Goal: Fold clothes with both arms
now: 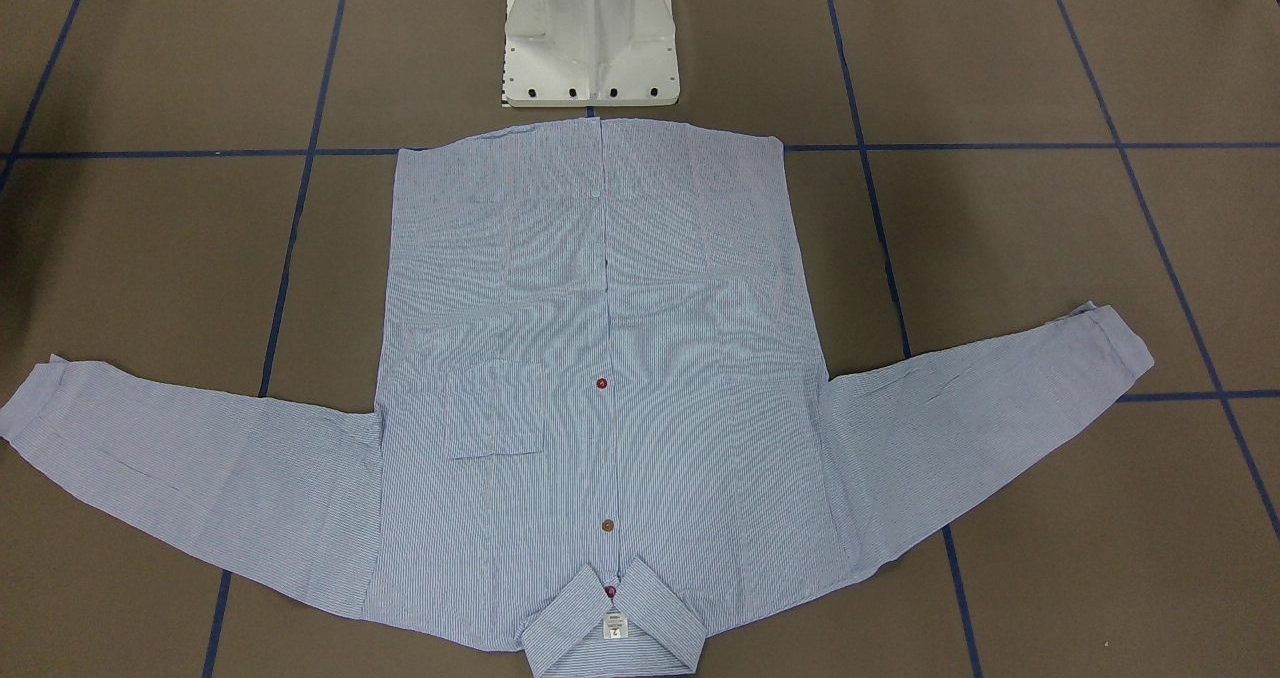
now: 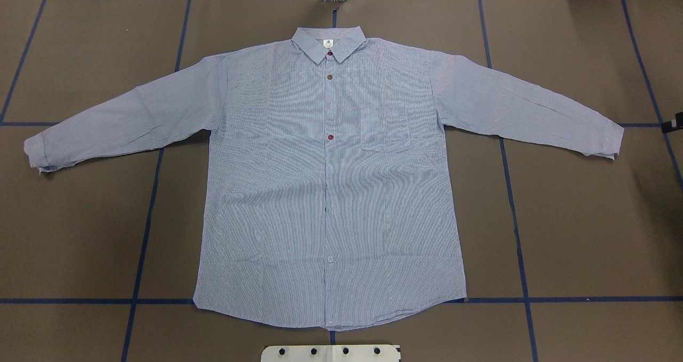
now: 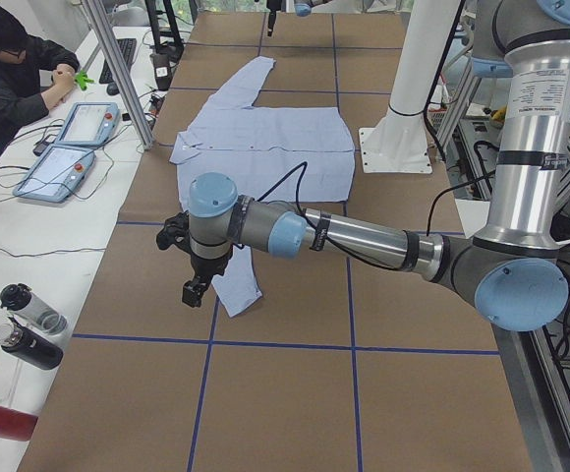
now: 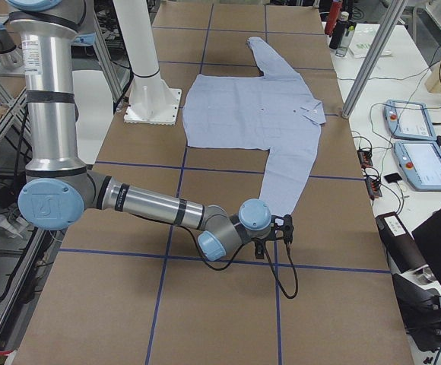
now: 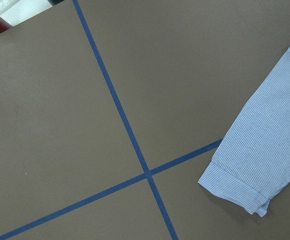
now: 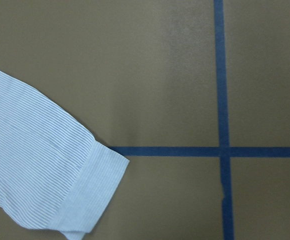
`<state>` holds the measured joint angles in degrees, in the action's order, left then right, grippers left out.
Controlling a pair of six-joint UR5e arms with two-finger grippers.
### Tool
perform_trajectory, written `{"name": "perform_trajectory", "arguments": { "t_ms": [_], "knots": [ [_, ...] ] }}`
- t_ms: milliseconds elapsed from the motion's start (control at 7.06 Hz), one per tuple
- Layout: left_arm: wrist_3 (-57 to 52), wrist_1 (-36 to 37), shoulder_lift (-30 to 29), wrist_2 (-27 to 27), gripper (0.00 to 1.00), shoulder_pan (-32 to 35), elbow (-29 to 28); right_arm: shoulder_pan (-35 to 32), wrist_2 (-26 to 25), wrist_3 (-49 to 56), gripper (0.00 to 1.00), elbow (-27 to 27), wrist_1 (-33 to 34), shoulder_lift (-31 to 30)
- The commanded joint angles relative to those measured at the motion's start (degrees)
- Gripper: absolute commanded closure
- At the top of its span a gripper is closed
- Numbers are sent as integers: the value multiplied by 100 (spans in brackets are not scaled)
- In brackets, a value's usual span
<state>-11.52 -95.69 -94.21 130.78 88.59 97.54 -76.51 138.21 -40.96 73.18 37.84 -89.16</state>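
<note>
The striped shirt point(image 1: 600, 358) point(image 2: 331, 191) lies flat and buttoned, front up, on the brown table. Its collar points away from the robot and both sleeves are spread out sideways. In the exterior left view my left gripper point(image 3: 195, 290) hangs over the table beside the near sleeve's cuff point(image 3: 238, 300). In the exterior right view my right gripper point(image 4: 281, 225) sits just past the other cuff point(image 4: 281, 199). Neither side view lets me tell open from shut. The wrist views show only a cuff each point(image 5: 245, 187) point(image 6: 95, 192) and no fingers. A black tip point(image 2: 676, 123) shows at the overhead view's right edge.
The white pedestal base point(image 1: 590, 38) stands just behind the shirt's hem. Blue tape lines point(image 2: 144, 218) grid the table. A person point(image 3: 10, 69), two teach pendants point(image 3: 69, 147) and bottles point(image 3: 29, 324) are at the side bench beyond the table's far edge.
</note>
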Motion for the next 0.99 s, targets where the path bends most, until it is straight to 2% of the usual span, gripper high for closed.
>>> {"name": "perform_trajectory", "arguments": {
  "t_ms": [0,283,567,850],
  "knots": [
    [1,-2,-1,0,1,0,2,757,-678,-2032,0,-6,-1186,-48],
    [1,-2,-1,0,1,0,-16,839,-664,-2127,2,-6,-1165,-171],
    [1,-37,-1,0,1,0,-33,1084,-690,-2127,17,-41,-1112,-163],
    [1,-46,7,0,1,0,-33,1278,-760,-2127,22,-41,-1103,-137]
  ]
}}
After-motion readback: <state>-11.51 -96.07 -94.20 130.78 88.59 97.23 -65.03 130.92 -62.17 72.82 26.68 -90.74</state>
